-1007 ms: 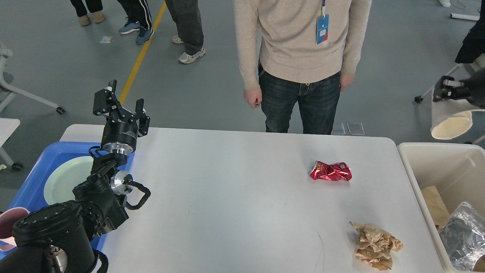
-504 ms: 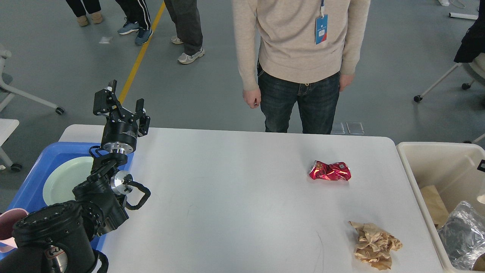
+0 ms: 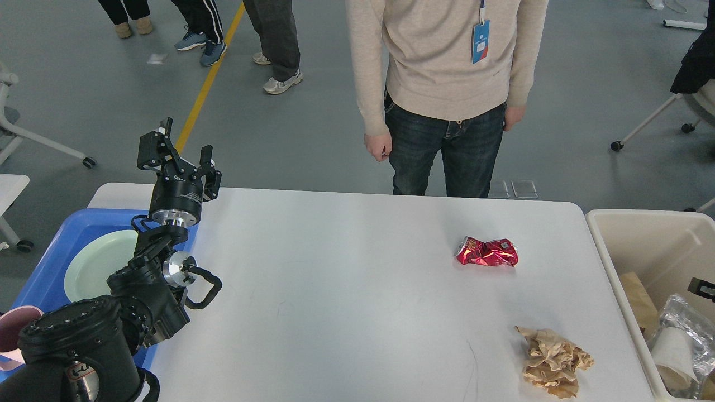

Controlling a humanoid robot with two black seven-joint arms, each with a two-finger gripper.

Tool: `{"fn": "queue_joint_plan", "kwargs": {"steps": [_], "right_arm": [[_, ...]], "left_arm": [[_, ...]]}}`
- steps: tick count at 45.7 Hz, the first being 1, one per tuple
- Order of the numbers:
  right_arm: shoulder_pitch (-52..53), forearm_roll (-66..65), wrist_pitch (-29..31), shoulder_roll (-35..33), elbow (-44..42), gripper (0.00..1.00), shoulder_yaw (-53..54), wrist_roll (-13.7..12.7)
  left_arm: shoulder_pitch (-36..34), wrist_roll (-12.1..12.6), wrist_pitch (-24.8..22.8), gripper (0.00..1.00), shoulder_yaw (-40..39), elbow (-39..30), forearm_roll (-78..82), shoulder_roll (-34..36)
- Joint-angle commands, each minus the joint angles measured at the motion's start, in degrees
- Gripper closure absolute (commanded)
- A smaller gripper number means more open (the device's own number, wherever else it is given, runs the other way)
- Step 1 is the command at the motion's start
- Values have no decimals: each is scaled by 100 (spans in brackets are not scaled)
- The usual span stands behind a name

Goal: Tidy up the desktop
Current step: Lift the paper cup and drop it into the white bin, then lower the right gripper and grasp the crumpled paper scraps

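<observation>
Paper cup (image 3: 673,349) now in bin (image 3: 642,220), left pincer (image 3: 181,156) unmoved, fingers apart, above desktop (image 3: 357,290) far-left edge

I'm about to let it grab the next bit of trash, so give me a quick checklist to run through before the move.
1. Trash left on the desktop: crushed red can and crumpled brown paper, both free-standing. Ok.
2. Left gripper: raised, open, holding nothing. Ok.
3. Right gripper: only a dark sliver shows at the right edge above the bin. Cannot tell.
4. Bin has room: far half looks bare. Ok.
5. Person stands close behind the far table edge, near the can. Not ok.
</observation>
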Motion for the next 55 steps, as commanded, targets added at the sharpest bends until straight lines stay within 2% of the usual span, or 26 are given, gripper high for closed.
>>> {"fn": "queue_joint_plan", "kwargs": {"steps": [1, 7, 14, 17, 22, 28, 31, 36, 46, 55], "right_arm": [[335, -1, 60, 108, 164, 11, -21, 9], [1415, -98, 86, 82, 1007, 11, -450, 1], [3129, -107, 104, 266, 2272, 11, -1619, 9], [3771, -107, 226, 468, 2756, 7, -1866, 9], [4607, -115, 893, 732, 3284, 4, -1972, 1], [5477, -107, 2211, 1005, 3697, 4, -1963, 9], [5899, -89, 2809, 1128, 3908, 0, -1946, 1], [6497, -63, 3451, 1304, 4199, 0, -1919, 1], [7552, -54, 3892, 1427, 5016, 0, -1946, 1], [7333, -80, 3901, 1445, 5052, 0, -1989, -26]], "left_arm": [[0, 0, 1, 3, 0, 0, 0, 0], [0, 0, 1, 3, 0, 0, 0, 0], [0, 0, 1, 3, 0, 0, 0, 0], [0, 0, -8, 3, 0, 0, 0, 0], [0, 0, -8, 3, 0, 0, 0, 0], [0, 0, 1, 3, 0, 0, 0, 0], [0, 0, 1, 3, 0, 0, 0, 0], [0, 0, 1, 3, 0, 0, 9, 0], [0, 0, 1, 3, 0, 0, 0, 0], [0, 0, 1, 3, 0, 0, 0, 0]]}}
